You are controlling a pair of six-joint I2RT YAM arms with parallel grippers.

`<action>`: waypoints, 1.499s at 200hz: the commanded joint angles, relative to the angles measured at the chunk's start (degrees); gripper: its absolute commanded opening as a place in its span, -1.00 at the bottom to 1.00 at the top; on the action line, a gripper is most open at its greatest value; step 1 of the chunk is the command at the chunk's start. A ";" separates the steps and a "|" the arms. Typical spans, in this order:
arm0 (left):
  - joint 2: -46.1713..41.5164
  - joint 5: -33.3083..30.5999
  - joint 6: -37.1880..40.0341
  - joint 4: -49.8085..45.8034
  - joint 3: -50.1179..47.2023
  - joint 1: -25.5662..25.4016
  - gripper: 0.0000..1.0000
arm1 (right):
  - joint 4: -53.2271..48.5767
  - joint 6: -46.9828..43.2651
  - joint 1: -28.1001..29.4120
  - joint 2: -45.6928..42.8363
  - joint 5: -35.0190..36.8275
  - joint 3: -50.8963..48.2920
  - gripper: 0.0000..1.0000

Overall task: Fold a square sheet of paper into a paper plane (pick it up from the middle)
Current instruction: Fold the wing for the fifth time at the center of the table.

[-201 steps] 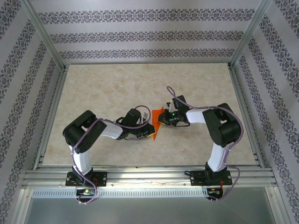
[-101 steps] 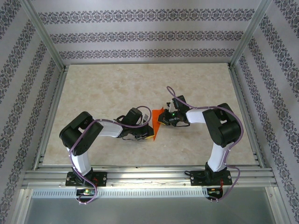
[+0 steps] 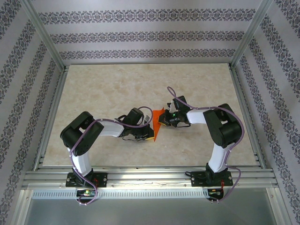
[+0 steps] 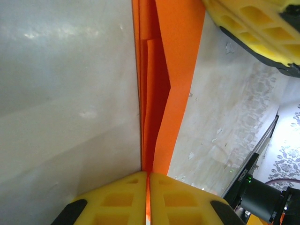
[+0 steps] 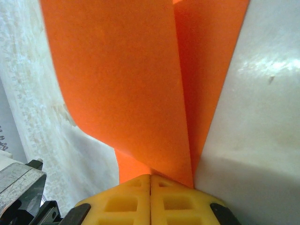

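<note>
We record, at the middle of the marbled table (image 3: 117, 84), between the two arms:

1. Paper plane (image 3: 157, 123), bright orange and plain, folded in several layers along a long crease.
2. Left gripper (image 4: 148, 182): yellow pads nearly closed with a small gap, at one end of the plane.
3. Right gripper (image 5: 150, 180): yellow pads closed tight on the other end, where we see the paper fan out from the pinch.

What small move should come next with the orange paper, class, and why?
Probably slide the left gripper along the fold to sharpen the crease while the right gripper holds: only the right one is shut on the folded orange paper, whose layers gape loosely.
</note>
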 commanded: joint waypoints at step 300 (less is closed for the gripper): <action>5.34 0.04 2.61 -3.86 6.52 -2.87 -0.89 | -4.15 -0.77 1.16 1.87 3.40 -1.02 -0.85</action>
